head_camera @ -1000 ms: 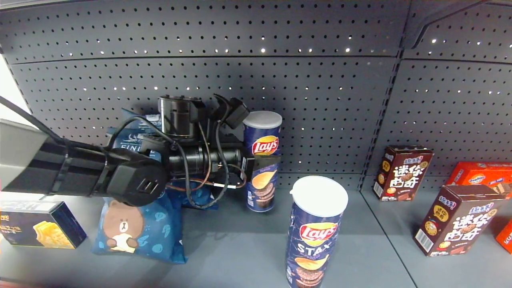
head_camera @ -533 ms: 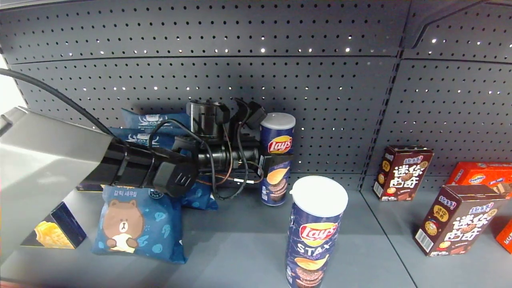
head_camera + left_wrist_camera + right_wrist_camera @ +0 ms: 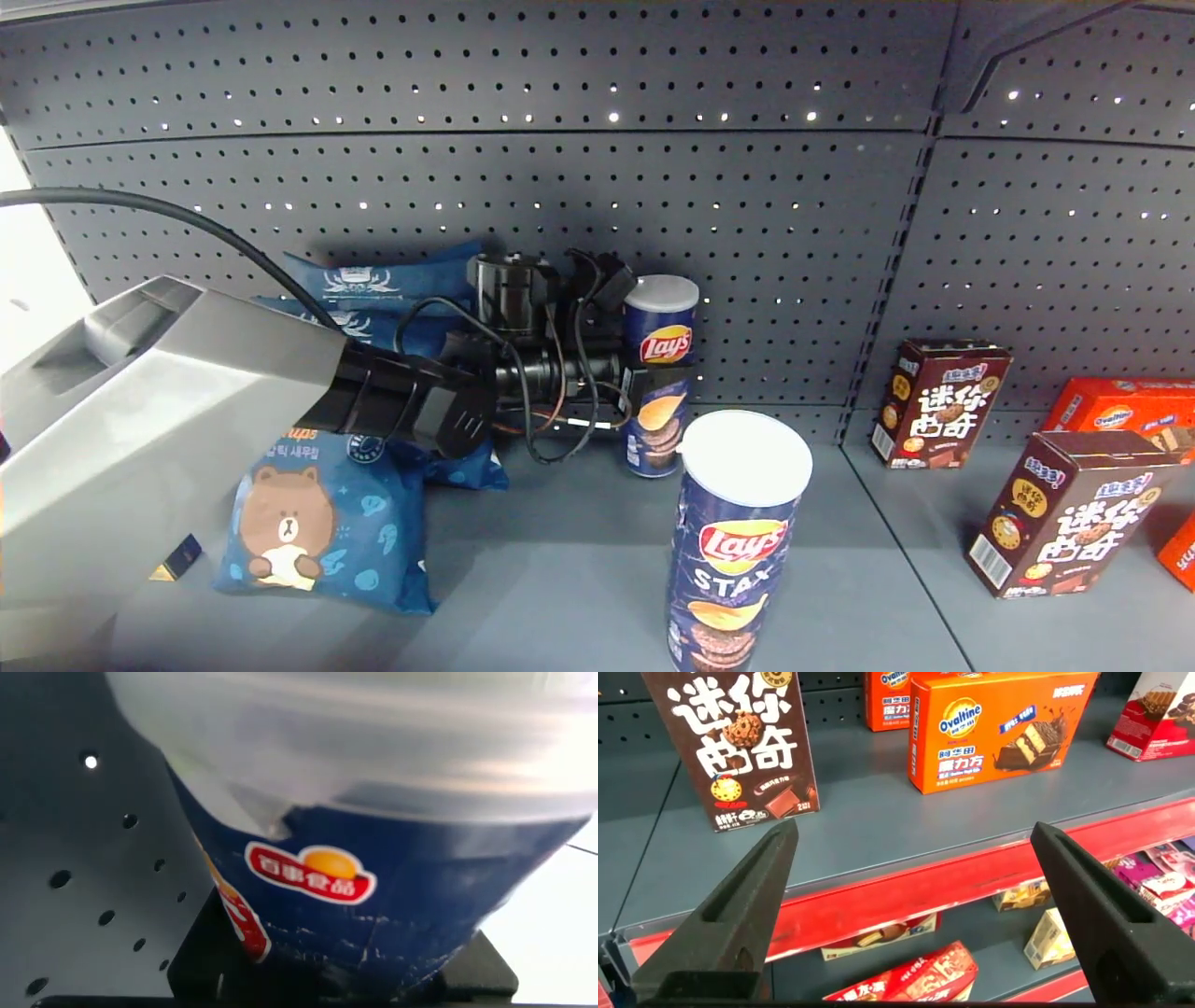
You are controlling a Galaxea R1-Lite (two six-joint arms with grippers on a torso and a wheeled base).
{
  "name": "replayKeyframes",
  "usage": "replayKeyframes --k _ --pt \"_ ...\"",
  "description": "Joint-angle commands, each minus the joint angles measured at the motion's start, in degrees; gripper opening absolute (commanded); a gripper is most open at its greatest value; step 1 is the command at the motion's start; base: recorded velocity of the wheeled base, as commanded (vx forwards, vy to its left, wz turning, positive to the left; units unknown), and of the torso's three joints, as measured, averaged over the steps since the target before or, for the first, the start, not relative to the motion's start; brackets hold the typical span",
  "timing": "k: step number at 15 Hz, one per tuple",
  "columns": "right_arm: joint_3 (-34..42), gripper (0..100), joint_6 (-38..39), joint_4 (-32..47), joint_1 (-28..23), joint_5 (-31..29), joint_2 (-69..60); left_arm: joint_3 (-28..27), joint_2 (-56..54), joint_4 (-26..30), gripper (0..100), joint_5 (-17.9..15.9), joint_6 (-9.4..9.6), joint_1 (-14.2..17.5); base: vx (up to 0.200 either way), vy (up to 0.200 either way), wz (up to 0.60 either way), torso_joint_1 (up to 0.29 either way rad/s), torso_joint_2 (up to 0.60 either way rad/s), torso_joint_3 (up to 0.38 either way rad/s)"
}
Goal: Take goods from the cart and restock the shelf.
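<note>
At the far left the left arm comes in over a yellow box (image 3: 177,558), of which only a corner shows, and over a bear bag (image 3: 317,523) lying flat on the shelf (image 3: 560,597). Behind that bag, blue bags (image 3: 383,275) lean on the pegboard (image 3: 747,233).

Right of them the left gripper (image 3: 657,375) is clamped on a can (image 3: 665,343) at about mid-height, taking it from the side. The can is upright, its long axis vertical, white lid up and logo facing the front. It sits close against the pegboard at the back of the shelf. Whether its base rests on the shelf or just clears it cannot be told. In the left wrist view the can (image 3: 374,887) is very close, lid nearest the camera, with the pegboard (image 3: 84,840) just beside it and a dark finger (image 3: 201,961) against its wall.

To the right and nearer the front, apart from it, a second can (image 3: 738,541) stands upright. Further right a brown box (image 3: 938,401) stands at the back and another brown box (image 3: 1064,513) nearer the front, with an orange box (image 3: 1120,411) behind it.

In the right wrist view the right gripper (image 3: 915,905) is spread wide, holding nothing, its fingers (image 3: 738,915) before the shelf's red edge (image 3: 971,882). A brown box (image 3: 738,737) and an orange box (image 3: 999,728) stand on the shelf (image 3: 878,831) beyond.
</note>
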Motion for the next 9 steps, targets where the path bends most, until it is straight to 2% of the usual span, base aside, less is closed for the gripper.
replayKeyframes --k 1,9 --pt "0.0 100 0.0 0.1 0.0 0.0 0.2 -0.4 1.4 0.0 0 0.0 0.02 0.0 0.0 0.0 0.0 0.0 0.0 0.0" --pt "0.0 100 0.0 0.2 0.0 0.0 0.2 1.2 1.5 0.0 0 0.0 0.02 -0.7 0.0 0.0 0.0 0.0 0.0 0.0"
